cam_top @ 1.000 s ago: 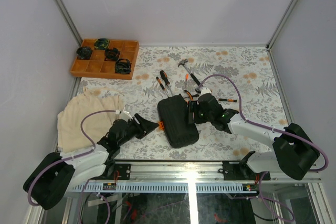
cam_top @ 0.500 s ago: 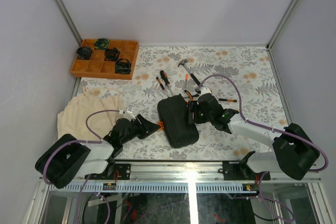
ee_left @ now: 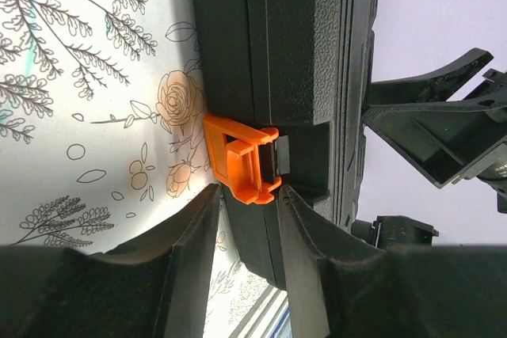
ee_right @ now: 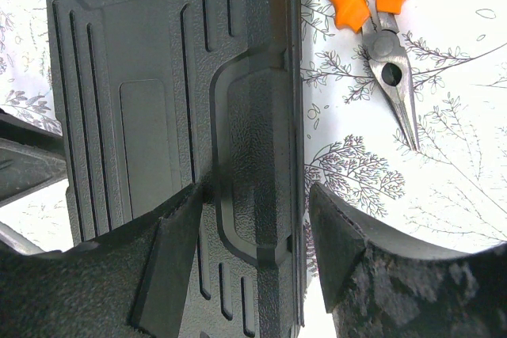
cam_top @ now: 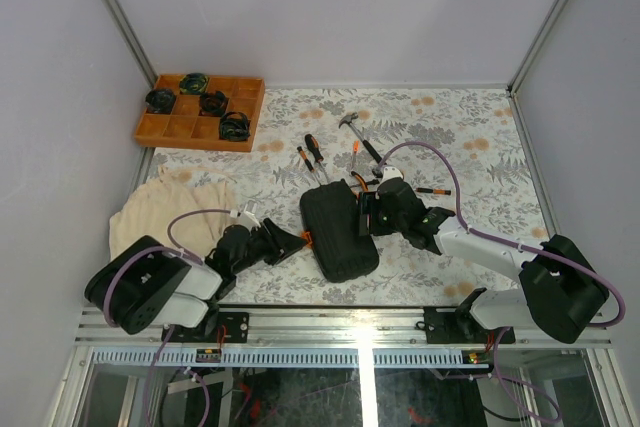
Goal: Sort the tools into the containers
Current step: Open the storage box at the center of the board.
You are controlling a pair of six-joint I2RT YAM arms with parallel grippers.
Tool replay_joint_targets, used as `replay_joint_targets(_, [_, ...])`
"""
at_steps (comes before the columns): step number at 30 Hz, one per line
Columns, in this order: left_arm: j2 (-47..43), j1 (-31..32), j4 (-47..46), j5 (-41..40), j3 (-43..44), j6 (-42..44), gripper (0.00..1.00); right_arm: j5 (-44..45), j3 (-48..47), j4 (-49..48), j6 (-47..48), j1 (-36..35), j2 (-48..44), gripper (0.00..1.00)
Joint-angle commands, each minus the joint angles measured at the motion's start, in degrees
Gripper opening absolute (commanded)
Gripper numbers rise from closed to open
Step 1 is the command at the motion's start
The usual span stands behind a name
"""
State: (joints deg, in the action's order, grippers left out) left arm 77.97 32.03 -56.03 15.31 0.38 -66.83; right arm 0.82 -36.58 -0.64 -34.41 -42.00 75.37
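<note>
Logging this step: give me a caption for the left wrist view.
Close-up: left pincer straddling the orange latch on the black case.

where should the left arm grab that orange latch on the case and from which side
Take the latch by its free looped end, which juts out from the side wall of the case. Come straight at that wall from the left arm's side, one finger on each flank of the tab. The left gripper is lined up that way, its fingers straddling the tip.

Left end effector (ee_left: 247, 203) parted; right (ee_right: 253, 231) likewise
</note>
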Motion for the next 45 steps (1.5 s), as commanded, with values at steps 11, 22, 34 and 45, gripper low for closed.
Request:
replay_joint_targets(11, [15.6,-1.3,-23.3,3.9,-1.4,-2.7,0.32,-0.7,0.0,3.6,2.1,-0.1,2.1,0.63])
replay_joint_targets(22, [23.4,-1.5,-31.8,5.8,-0.9,-4.8,0.0,0.4,-0.4,5.0,2.5,-0.1,1.1,0.63])
replay_joint_targets(34, [0.5,-1.5,8.2,-0.5,3.3,3.9,0.0,4.3,-1.4,6.7,2.8,-0.1,-0.5,0.63])
replay_joint_targets(45, [-9.5,-1.5,42.8,-7.2,17.8,14.6,0.0,5.6,-2.9,7.6,4.8,-0.1,-0.6,0.63])
